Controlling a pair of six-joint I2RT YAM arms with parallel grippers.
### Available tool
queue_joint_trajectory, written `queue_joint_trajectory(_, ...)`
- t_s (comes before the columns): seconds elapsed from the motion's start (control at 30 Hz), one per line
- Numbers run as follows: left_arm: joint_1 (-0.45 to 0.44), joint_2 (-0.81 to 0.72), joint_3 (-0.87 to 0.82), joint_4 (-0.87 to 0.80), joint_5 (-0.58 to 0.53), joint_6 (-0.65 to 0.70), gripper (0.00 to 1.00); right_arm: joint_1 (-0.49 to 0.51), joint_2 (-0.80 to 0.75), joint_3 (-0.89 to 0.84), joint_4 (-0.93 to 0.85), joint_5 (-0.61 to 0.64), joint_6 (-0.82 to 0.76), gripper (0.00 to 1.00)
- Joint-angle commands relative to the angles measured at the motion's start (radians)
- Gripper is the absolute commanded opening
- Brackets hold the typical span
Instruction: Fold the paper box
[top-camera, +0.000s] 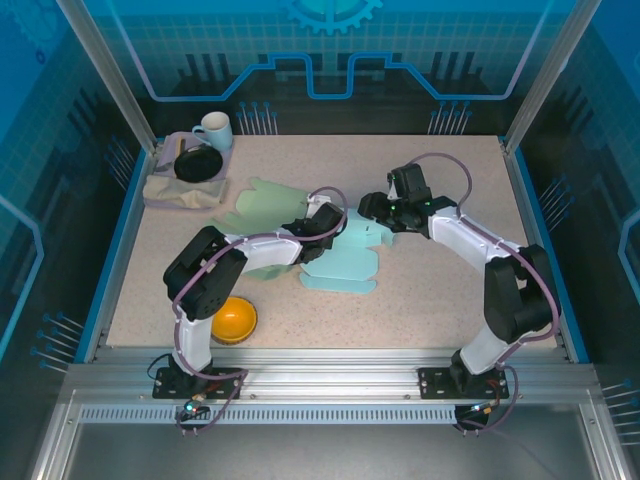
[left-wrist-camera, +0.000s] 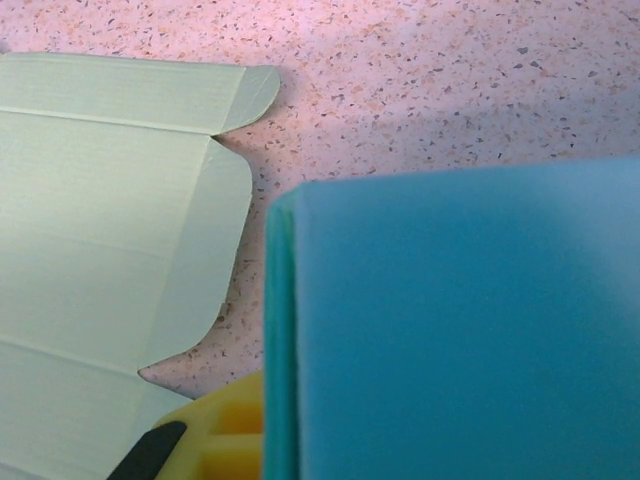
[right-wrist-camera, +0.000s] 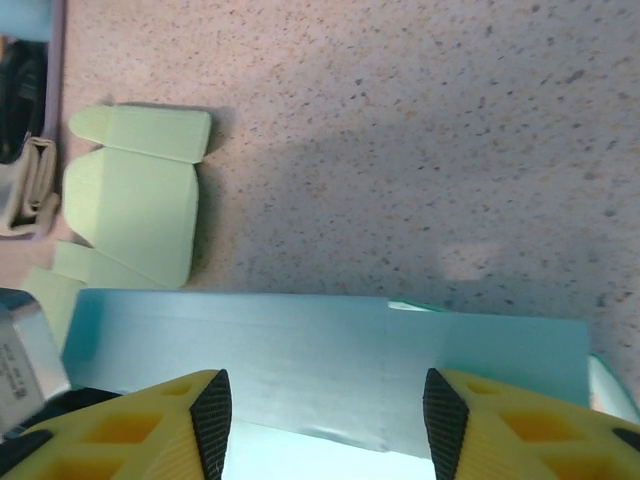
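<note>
Jaws of the left gripper were clenched on a raised panel of the light-blue, partly folded paper box, which lay on the speckled tabletop just beside the pale green flat cardboard blank, its nearest edge close to that blank's rounded flaps. Jaws of the right gripper stood released and apart at the end of the box farthest from the green blank, their black-tipped yellow fingers poised over a long blue wall that crossed the gap between them. Whether those pads touched the wall could not be told.
</note>
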Motion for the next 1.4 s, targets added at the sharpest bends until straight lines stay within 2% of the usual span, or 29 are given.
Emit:
queue_joint_trajectory(0.0,-0.016,0.008,-0.008,-0.005,0.018,-0.01,0.0,0.01,0.026,-0.035,0.063,-0.132,0.095,0.56)
queue_joint_trajectory(0.07,-0.016,0.006,-0.009,-0.01,0.021,-0.015,0.0,0.009,0.02,-0.022,0.037,-0.124,0.088,0.56)
queue_joint_trajectory(0.3,-0.016,-0.004,-0.015,-0.021,0.03,-0.018,0.0,0.008,-0.024,0.031,-0.185,0.116,-0.093,0.57)
queue_joint_trajectory(0.43,-0.015,-0.015,-0.018,-0.023,0.051,-0.028,0.0,0.007,-0.035,0.012,-0.218,0.158,-0.13,0.57)
queue_joint_trajectory(1.37,-0.015,-0.048,-0.016,-0.054,0.072,-0.024,0.0,-0.081,-0.089,-0.091,-0.246,0.18,-0.183,0.6)
